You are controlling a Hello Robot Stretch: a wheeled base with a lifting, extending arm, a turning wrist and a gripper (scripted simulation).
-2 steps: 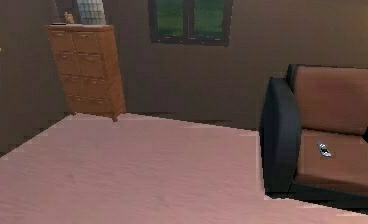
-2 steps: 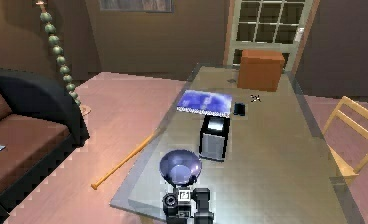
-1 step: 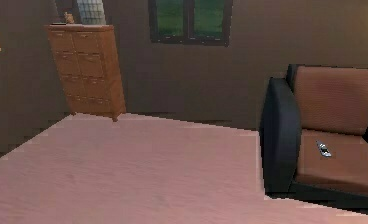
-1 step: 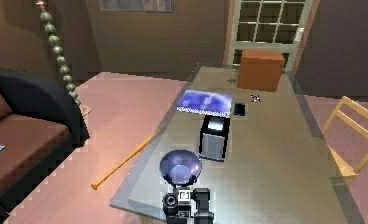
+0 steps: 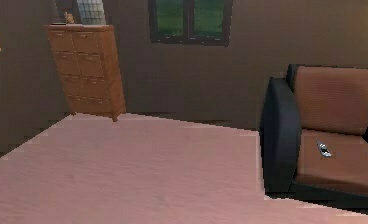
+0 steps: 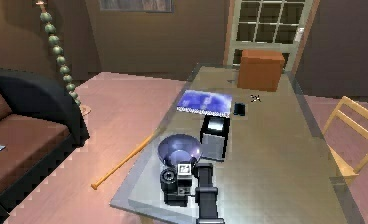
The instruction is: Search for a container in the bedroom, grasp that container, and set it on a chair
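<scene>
Forward view: a pink floor runs to a wooden dresser against the far wall at the left, with a dark window further along. A black armchair with brown cushions stands at the right edge. A small pale thing lies on its seat, too small to name.

Arm side view: a long grey counter stretches away. At its near end the arm reaches in, with the gripper at a round bluish bowl resting on the counter. I take this bowl for the container. A dark box stands just beside it and an orange-brown box sits at the far end. A wooden chair stands at the counter's right side.

I cannot tell how the fingers stand, nor whether they hold anything. The search looks done and the grasp seems to be in hand. Next the bowl would need a sure hold and a lift clear of the dark box, then a carry to a chair.
</scene>
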